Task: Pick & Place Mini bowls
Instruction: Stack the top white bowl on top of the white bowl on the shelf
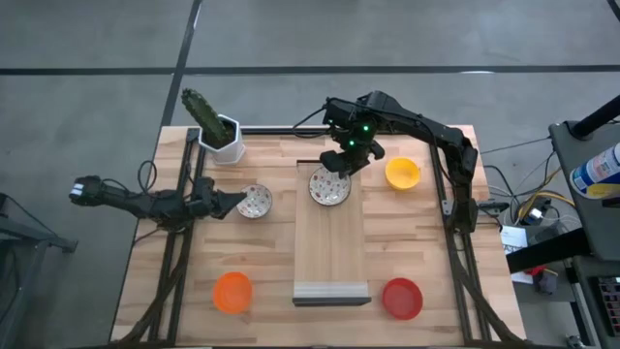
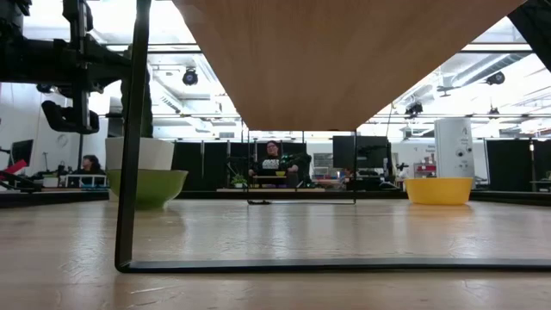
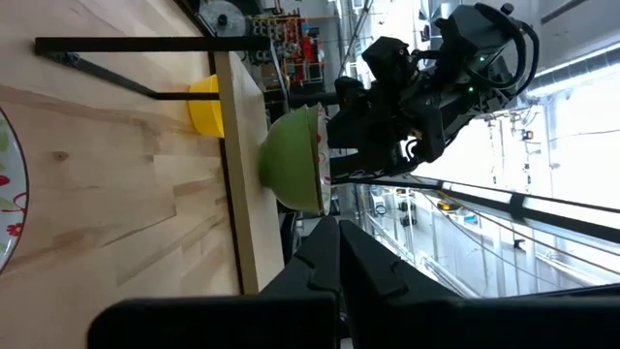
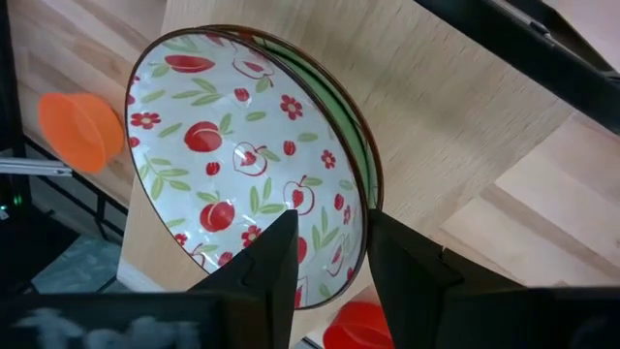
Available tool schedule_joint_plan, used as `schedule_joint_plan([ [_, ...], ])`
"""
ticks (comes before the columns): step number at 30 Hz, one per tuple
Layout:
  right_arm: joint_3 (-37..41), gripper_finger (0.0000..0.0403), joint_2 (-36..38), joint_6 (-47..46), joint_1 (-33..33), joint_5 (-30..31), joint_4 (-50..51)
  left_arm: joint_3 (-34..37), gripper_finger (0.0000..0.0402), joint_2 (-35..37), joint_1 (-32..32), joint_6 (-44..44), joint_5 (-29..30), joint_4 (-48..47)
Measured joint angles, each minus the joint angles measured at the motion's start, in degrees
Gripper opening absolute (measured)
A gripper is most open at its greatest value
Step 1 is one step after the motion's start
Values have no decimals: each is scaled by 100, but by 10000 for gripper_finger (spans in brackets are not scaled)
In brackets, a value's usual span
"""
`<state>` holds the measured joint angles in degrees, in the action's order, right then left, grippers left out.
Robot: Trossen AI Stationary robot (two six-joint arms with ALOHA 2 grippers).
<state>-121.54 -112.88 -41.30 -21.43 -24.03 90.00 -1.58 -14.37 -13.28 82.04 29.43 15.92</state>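
Observation:
Two white bowls with red fruit print and green outsides sit nested on the raised wooden board [image 1: 329, 252]. My right gripper [image 1: 345, 165] [image 4: 329, 228] is open at their far rim, with one finger over the inside and one outside. A third printed bowl [image 1: 255, 202] [image 2: 148, 186] rests on the table left of the board. My left gripper [image 1: 235, 203] [image 3: 339, 228] is shut and hangs beside it. The yellow bowl [image 1: 402, 173], orange bowl [image 1: 232, 291] and red bowl [image 1: 402, 298] stand alone on the table. My right gripper comes slanting down from the far side, and its fingers [image 4: 281, 257] stand on either side of the nested bowls' far rim [image 4: 366, 208]. The bowls sit on the board. Whether the fingers touch the rim, I cannot tell.
A white square pot with a cactus [image 1: 221, 136] stands at the far left corner. The raised board rests on thin black metal legs [image 2: 129, 172], with free room beneath it. The near end of the raised board lies between the orange and red bowls. People sit in the room beyond the table [image 2: 274, 164].

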Motion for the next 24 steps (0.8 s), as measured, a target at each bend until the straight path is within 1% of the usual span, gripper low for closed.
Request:
schedule_joint_plan([
  [14,-4,100,0,229,-134,60,0,0,3,-1,1,34,-1,-4],
  [19,-4,114,0,260,-172,46,0,0,3,0,0,48,-2,-2],
  [24,-4,130,0,366,-265,173,2,0,3,0,0,82,0,-2],
])
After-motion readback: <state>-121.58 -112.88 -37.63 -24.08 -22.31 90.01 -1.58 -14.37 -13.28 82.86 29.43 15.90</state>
